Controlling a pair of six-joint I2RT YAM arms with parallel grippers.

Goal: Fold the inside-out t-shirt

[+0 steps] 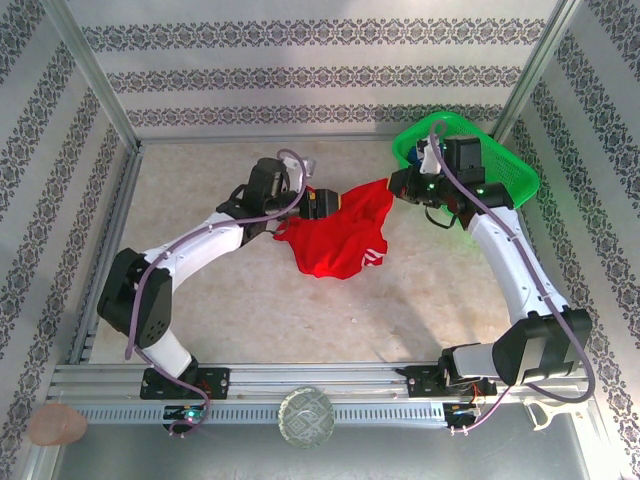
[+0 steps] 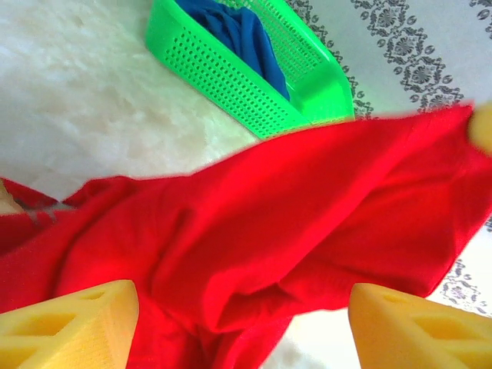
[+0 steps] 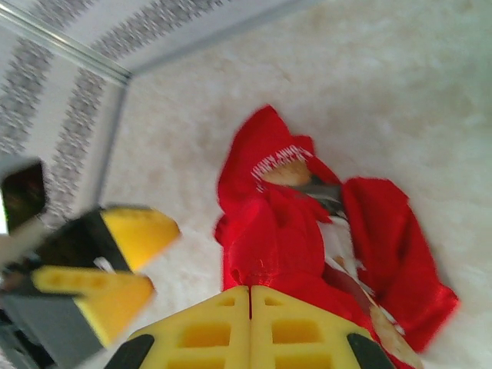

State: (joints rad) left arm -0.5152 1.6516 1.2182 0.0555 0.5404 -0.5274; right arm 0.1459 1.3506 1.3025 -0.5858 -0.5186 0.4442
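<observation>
Bunched inside-out t-shirt [image 1: 335, 245], strung toward 2 o'clock. Clamped on its edge: right claw [image 3: 250, 296]; spread apart, gripping nothing: left claw [image 2: 242, 300]. 0 folds done, all folding left.

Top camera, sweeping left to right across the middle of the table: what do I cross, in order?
Left arm's white link → red t-shirt → right gripper, pinching the shirt's raised corner → green basket.
</observation>
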